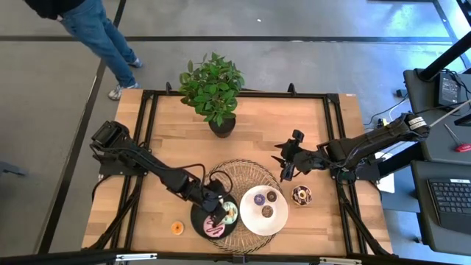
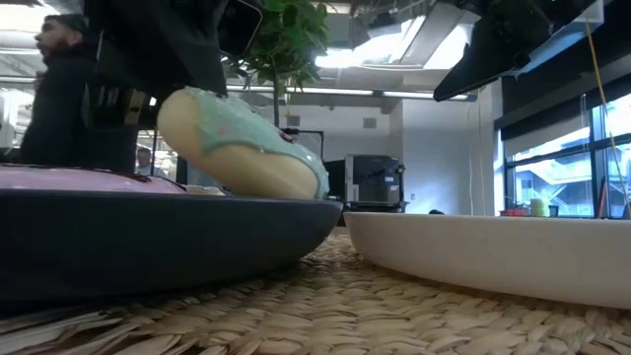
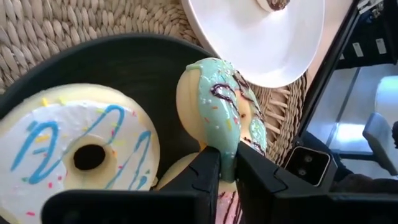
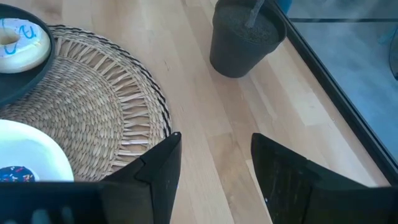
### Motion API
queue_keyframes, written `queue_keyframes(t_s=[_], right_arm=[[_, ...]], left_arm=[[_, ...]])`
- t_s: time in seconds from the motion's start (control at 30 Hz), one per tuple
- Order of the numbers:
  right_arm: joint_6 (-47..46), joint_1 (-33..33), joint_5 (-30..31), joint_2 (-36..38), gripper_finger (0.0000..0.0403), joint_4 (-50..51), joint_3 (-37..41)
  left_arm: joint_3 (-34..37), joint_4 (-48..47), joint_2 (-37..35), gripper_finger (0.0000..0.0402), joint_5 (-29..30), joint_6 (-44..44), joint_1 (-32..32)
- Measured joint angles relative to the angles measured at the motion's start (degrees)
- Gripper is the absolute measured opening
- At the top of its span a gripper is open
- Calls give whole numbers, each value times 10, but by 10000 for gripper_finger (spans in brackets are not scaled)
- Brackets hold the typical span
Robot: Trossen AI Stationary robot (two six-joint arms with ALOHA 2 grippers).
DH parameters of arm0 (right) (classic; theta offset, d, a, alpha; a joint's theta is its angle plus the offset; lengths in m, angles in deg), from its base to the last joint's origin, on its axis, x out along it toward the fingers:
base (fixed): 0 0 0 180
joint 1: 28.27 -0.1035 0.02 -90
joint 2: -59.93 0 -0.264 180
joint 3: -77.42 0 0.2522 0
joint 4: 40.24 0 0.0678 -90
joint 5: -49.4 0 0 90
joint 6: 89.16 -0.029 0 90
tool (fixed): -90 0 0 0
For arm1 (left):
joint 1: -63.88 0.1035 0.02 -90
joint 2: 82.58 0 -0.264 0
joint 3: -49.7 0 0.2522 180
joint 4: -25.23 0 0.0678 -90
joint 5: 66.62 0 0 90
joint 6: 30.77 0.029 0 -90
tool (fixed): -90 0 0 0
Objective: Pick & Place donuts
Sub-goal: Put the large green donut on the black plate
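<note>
The mint donut (image 3: 225, 118) — held on edge by its rim in the closed left gripper (image 3: 225, 175) over the black plate (image 1: 199, 221) at lower centre — could be dropped onto the white-iced donut (image 3: 78, 155) if released tilted, while the right gripper (image 4: 214, 163) is kept open above bare wood, nothing held.

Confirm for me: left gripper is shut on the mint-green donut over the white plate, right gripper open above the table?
Not quite. The left gripper is shut on the mint-green donut over the black plate, not the white plate; the left wrist view shows it. The right gripper is open.
</note>
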Motion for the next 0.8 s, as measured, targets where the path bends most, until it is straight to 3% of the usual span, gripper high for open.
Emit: queue_keyframes(t_s=[0.8], right_arm=[[1,0,0,0,195,5,0]], left_arm=[[0,0,0,118,-11,10,8]])
